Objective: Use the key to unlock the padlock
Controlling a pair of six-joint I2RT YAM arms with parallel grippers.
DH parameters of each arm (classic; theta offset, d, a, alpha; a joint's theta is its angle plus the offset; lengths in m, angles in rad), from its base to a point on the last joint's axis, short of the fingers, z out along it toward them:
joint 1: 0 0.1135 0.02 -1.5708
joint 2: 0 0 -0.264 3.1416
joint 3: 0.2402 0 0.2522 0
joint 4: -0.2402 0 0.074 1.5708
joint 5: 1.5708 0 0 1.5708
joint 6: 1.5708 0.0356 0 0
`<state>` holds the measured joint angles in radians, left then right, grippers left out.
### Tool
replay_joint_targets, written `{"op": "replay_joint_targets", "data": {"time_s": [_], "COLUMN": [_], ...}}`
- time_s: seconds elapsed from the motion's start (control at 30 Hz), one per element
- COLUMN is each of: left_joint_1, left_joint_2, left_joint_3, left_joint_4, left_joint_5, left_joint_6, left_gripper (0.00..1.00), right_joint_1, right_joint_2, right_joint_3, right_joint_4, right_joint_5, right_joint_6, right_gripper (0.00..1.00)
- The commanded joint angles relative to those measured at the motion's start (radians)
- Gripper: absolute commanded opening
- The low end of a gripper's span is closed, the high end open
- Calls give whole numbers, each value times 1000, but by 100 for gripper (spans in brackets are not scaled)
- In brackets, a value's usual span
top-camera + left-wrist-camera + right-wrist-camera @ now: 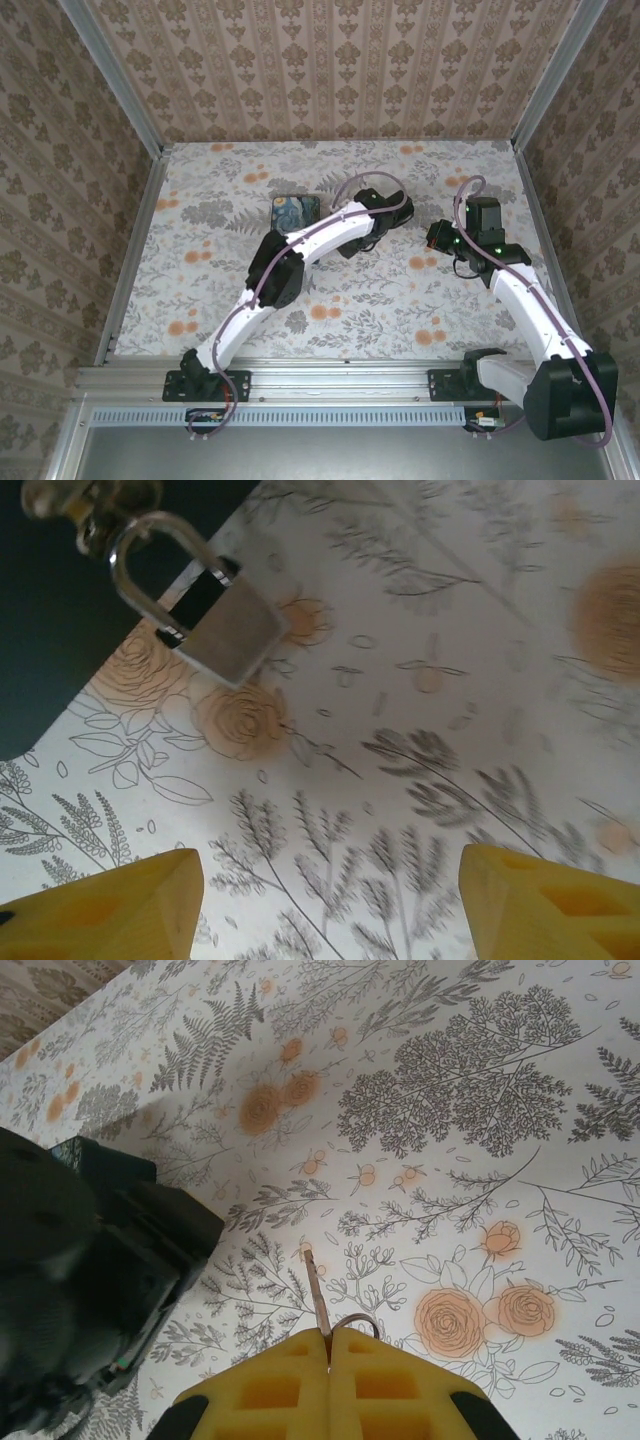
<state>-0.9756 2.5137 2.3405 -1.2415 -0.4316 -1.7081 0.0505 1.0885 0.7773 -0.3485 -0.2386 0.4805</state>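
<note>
The small grey padlock hangs by its thin shackle from a clasp on the dark blue box, at the upper left of the left wrist view. My left gripper is open. Its yellow fingertips stand wide apart over the bare floral cloth, short of the padlock and to its right. My right gripper is shut on the key, whose thin blade sticks out ahead with its wire ring beside the pads. From above, the left gripper is next to the box and the right gripper hovers to its right.
The left arm's dark wrist sits close on the left of the right wrist view. A floral cloth covers the table, and patterned walls close in the back and both sides.
</note>
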Motion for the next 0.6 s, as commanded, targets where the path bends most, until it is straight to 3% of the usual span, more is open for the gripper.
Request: {"op": "replay_joint_targets", "data": {"time_s": [0.0,0.13,0.57], "left_joint_1": [20,55,118], "left_joint_2": [30,60,15], "left_joint_3": [70,85,-141], "left_joint_4": [-107,-160,101], "left_joint_5": [-49,-79,-134], "left_joint_6": [-155,-203,-196], "left_gripper": [68,70,72], "right_joint_1": [-23,-28,-28], "right_joint_2": [19,54,107], "right_joint_3": [16,17,7], "right_joint_4": [0,24,69], "right_joint_5": [-6,-50,-127], "right_joint_6": [-15,-13,-12], "right_gripper": [0,0,0]}}
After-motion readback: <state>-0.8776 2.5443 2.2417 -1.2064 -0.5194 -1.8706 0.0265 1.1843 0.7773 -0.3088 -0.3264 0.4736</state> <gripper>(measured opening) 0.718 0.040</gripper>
